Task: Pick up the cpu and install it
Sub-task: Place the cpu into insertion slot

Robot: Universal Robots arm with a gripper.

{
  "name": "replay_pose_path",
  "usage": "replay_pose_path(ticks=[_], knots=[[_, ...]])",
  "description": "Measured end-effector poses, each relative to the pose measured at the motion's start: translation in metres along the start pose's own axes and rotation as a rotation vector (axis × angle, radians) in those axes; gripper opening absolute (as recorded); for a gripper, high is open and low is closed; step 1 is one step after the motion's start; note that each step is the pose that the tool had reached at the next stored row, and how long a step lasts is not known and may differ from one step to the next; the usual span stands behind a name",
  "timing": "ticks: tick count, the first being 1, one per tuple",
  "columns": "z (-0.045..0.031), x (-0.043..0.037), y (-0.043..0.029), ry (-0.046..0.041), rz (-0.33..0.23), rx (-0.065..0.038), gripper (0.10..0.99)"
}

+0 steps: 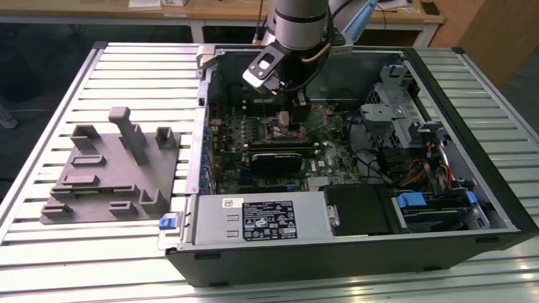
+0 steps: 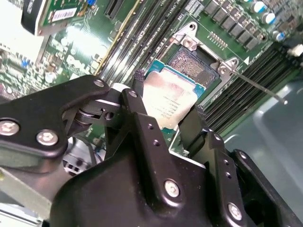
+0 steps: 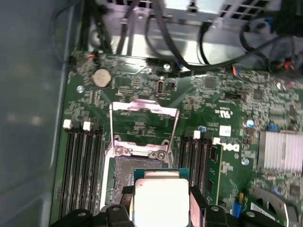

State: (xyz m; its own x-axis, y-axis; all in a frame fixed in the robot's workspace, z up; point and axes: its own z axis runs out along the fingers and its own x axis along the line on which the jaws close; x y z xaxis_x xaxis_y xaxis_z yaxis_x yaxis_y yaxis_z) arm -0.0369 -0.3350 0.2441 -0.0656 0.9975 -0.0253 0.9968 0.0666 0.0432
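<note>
The gripper lay closest to us in both wrist views, its black body bulking in front and its two fingers clenched on opposite edges of the cpu. In the first wrist view the cpu's pale silvery top faced the camera, with a thin green rim showing along one edge. The cpu hung partly over the open socket, whose dark pin field was uncovered on the side away from the gripper. We could not tell whether the cpu touched the socket or sat just above it. Beyond the socket in the first wrist view, the metal load plate stood swung up off it, and black memory slots ran along both sides. All of this sat on the green motherboard, where we also saw a round coin battery and a silvery finned heatsink.

In the exterior view the arm stood in the upper middle of the frame, pointing down into the open computer case, which lay on its side on a slatted metal table. A grey power supply box with a white label sat against the case's near wall, in the lower middle of the frame. On the exterior view's left, outside the case, a grey fixture plate with upright blocks rested on the table
</note>
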Motion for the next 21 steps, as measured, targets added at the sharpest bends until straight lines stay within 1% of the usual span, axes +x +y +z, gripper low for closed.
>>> replay_pose_path(ticks=[1, 2, 10, 16, 21], knots=[[0.0001, 0.0, 0.0, -0.0006, 0.017, 0.0, 0.541], [0.0001, 0.0, 0.0, -0.0008, 0.023, 0.0, 0.541], [0.0005, 0.0002, 0.0001, -0.0006, 0.022, 0.0, 0.541], [0.0062, 0.0036, 0.0001, -0.0034, 0.02, 0.001, 0.541], [0.013, 0.0076, 0.0006, -0.0121, 0.016, 0.001, 0.541]])
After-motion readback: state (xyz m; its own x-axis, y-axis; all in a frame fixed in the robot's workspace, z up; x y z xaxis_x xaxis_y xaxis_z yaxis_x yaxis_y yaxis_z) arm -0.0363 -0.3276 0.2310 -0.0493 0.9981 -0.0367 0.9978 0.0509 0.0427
